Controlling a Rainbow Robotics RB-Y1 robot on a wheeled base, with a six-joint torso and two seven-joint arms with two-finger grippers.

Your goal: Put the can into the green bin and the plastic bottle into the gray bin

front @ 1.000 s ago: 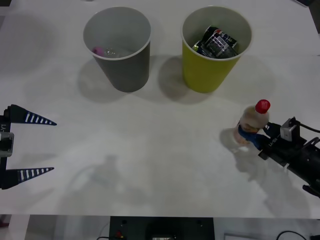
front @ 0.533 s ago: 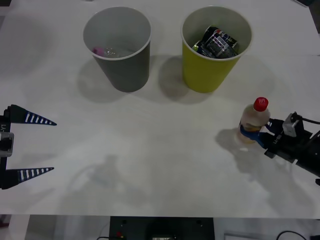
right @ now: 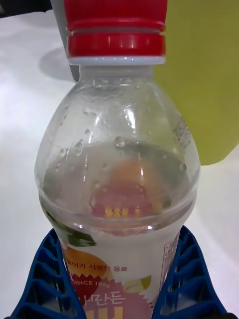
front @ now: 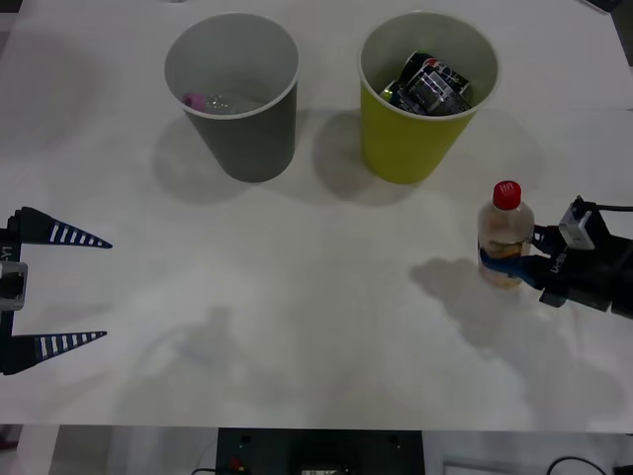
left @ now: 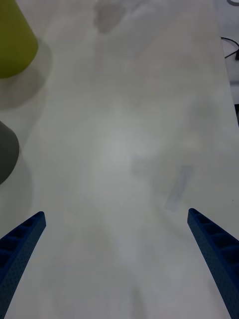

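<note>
- Near the desk's right edge in the front view, the right gripper (front: 516,265) has its blue fingers clamped on the lower body of the plastic bottle (front: 505,236). The bottle is upright, long axis vertical, red cap up, well in front of the green bin (front: 425,94), which has a dark can (front: 427,84) inside. The gray bin (front: 235,94) stands just beside it, toward the far edge. The left gripper (front: 54,289) sits by the left edge, spread wide.
- Right wrist view: the label sits squeezed between both fingers (right: 42,279), cap pointing away from them.
- Left wrist view: fingers (left: 20,246) far apart over bare desk (left: 129,149).
</note>
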